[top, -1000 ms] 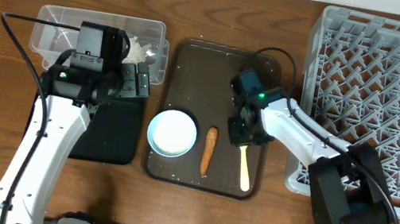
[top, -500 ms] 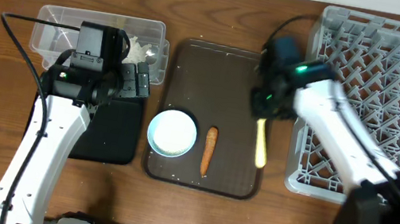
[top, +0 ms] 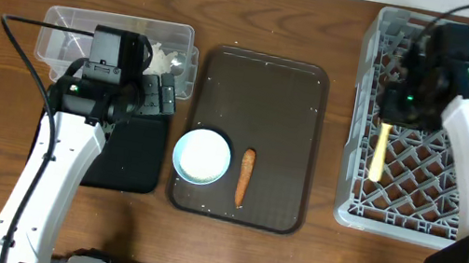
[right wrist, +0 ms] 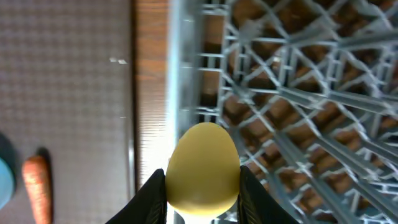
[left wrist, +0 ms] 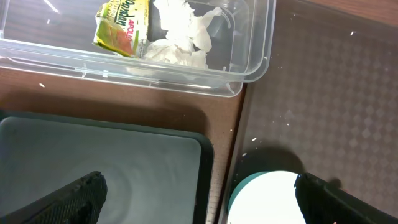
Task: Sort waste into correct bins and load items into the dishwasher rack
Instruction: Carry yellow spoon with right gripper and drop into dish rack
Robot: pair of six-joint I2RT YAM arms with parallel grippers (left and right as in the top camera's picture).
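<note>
From above, the right gripper (top: 397,115) has swung clear of the brown serving tray (top: 286,102), where a second ago it was bent over the pale yellow spoon (top: 379,154). It now hangs over the left edge of the dishwasher rack (top: 346,182), with the spoon dangling under it above the lattice. So the spoon looks all but loaded; to my eye only the lowering and letting go remain. The carrot stick (top: 245,177) and the blue-rimmed white bowl (top: 202,156) haven't stirred on that tray. The left gripper (top: 161,97) hasn't budged either, parked between the clear tub (top: 71,30) and the black tray (top: 130,162).

At the left wrist, its jaws stand wide apart with nothing in them, above the black tray's corner. The yellow-green wrapper (left wrist: 121,25) and the white tissue (left wrist: 180,34) lie in the tub.

At the right wrist, the spoon shows as a smooth, pale yellow oval pinched tight between the closed fingers. A strip of worktop (right wrist: 149,93) runs to its left and the rack's grey pegs stand to its right.
</note>
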